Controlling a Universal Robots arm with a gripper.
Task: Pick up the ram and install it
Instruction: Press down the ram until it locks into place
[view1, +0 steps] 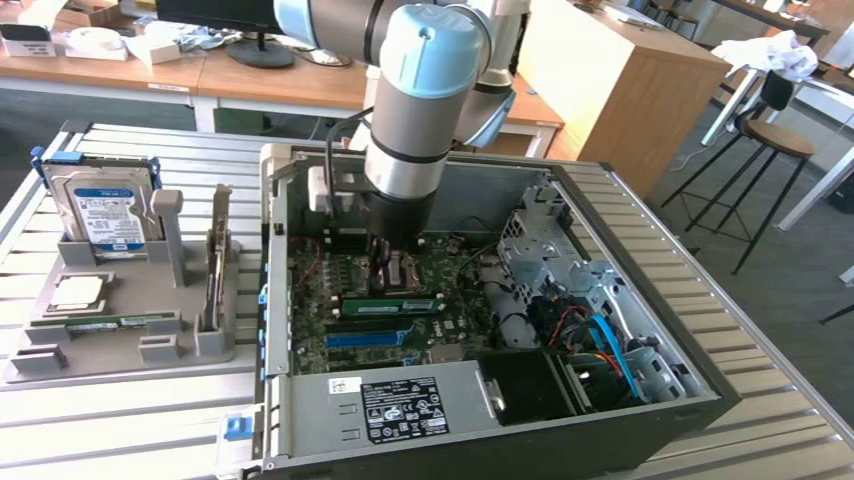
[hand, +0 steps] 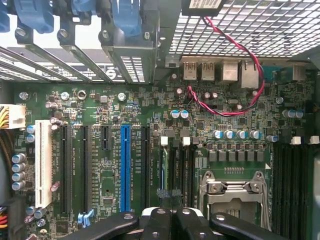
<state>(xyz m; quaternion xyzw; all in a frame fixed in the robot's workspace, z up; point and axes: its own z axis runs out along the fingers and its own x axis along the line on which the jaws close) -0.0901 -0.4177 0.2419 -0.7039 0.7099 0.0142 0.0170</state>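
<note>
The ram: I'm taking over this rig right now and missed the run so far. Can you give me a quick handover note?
Gripper: jaws shut, low over the motherboard, just above the ram.
Ram: off the tray, standing on edge along a memory slot beside the blue slot.
Done: pick-up and carry to the board.
Left: confirm it is fully seated; the pictures don't settle that, nor whether the jaws grip it.

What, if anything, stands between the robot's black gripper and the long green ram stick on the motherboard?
Nothing visible does. The black gripper hangs directly over the long green ram stick, which stands on edge on the green motherboard. Whether they touch cannot be told.
</note>
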